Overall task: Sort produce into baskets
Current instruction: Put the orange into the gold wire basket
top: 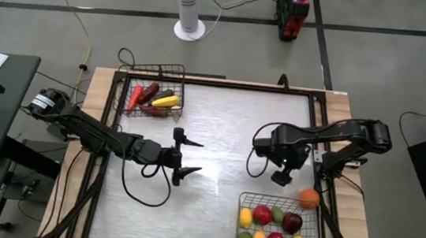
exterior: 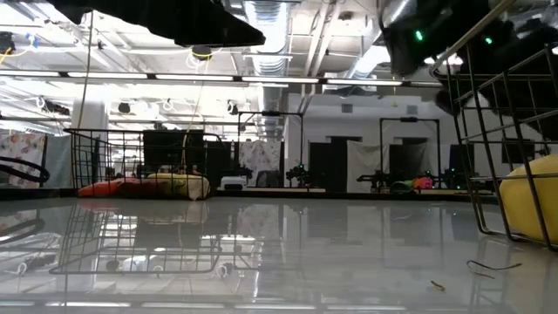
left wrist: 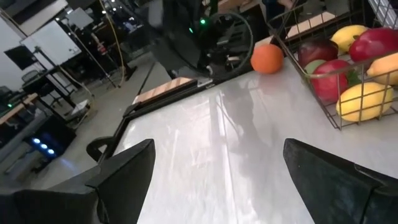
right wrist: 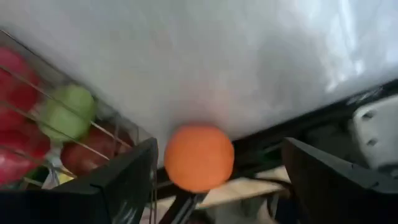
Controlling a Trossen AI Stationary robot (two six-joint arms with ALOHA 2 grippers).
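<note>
An orange ball [top: 309, 198] lies on the table just outside the far right corner of the near right wire basket [top: 246, 200], which holds several round red, yellow and green fruits [top: 273, 228]. My right gripper [top: 282, 176] is open just left of the ball. In the right wrist view the ball [right wrist: 199, 157] sits ahead of the spread fingers [right wrist: 219, 144], untouched. My left gripper [top: 187, 156] is open and empty over the table's middle [left wrist: 217, 155]. The far left basket [top: 176, 74] holds elongated red, yellow and dark green pieces [top: 154, 97].
The orange ball lies close to the table's right frame rail [top: 324, 178]. The bare white tabletop [top: 228, 128] stretches between the two baskets. The left wrist view shows the right arm [left wrist: 205, 37], the ball [left wrist: 267, 58] and the fruit basket [left wrist: 339, 121].
</note>
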